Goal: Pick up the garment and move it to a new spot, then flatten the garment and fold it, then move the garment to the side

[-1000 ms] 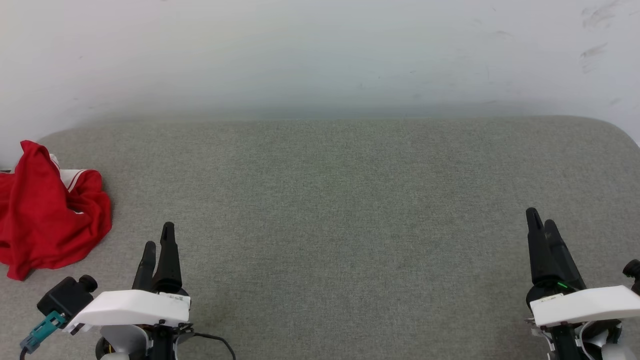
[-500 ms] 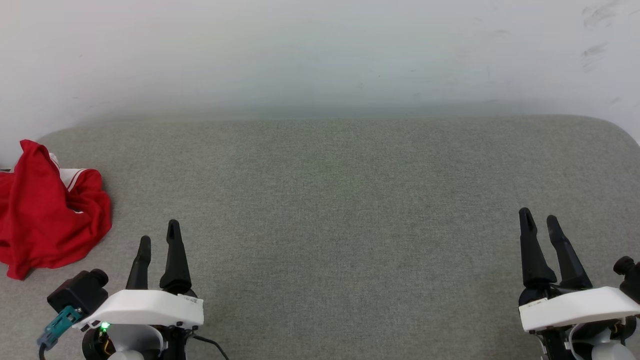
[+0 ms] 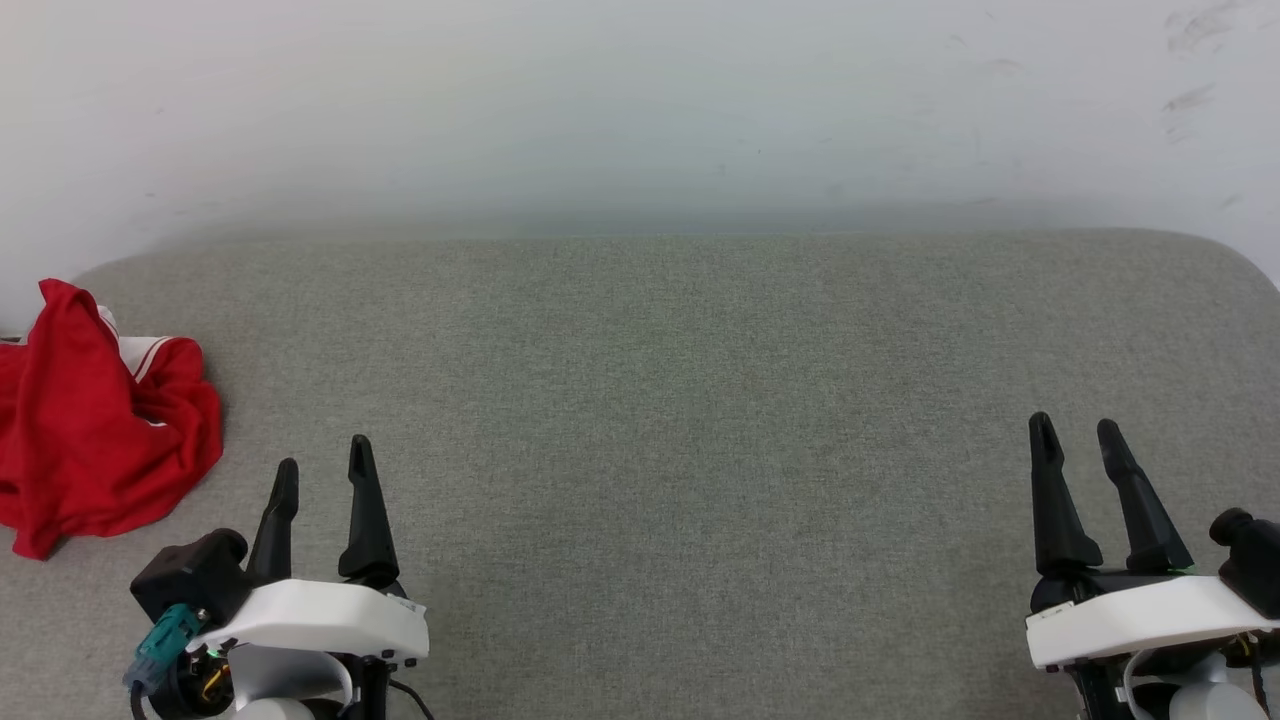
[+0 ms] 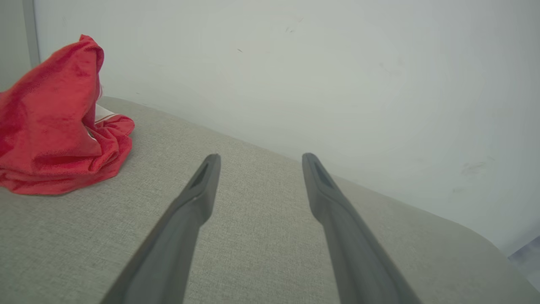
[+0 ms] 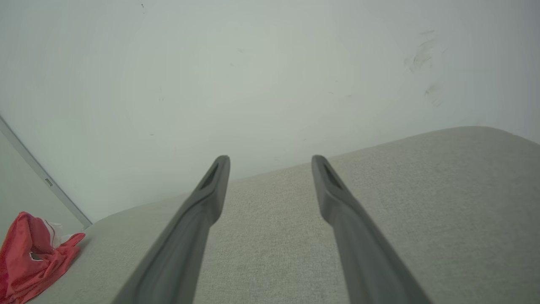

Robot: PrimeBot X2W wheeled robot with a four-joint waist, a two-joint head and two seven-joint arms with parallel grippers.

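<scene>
The shirt [image 3: 100,430] lies crumpled at the left edge of the grey desk [image 3: 650,400]. The left end effector [image 3: 323,455] and right end effector [image 3: 1073,425] hover at the near side, fingers apart, empty.

Left gripper [image 3: 322,465] and right gripper [image 3: 1076,435] low at either side, fingers spread, both empty.

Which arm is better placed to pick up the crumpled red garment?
Left. The crumpled red jersey garment lies at the grey fabric surface's left edge, close beside the left gripper, whose jaws stand open and empty. The right gripper sits far across the surface.
</scene>
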